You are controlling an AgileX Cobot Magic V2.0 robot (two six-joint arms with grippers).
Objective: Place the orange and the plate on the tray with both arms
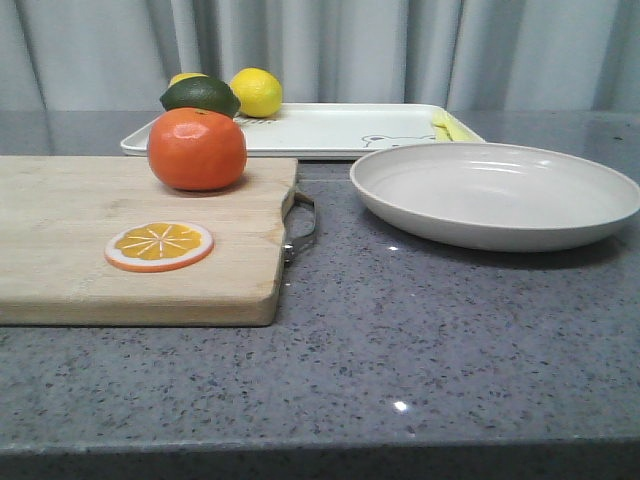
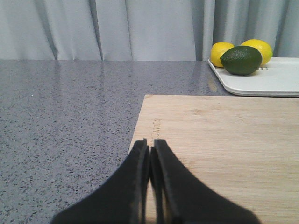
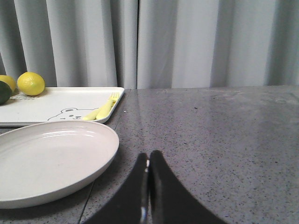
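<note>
Seemingly clear of both end effectors — orange [image 1: 196,149] on board [image 1: 60,240].

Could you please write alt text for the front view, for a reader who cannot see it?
An orange sits on a wooden cutting board beside an orange slice; an empty plate lies to its right, with a white tray behind.
</note>
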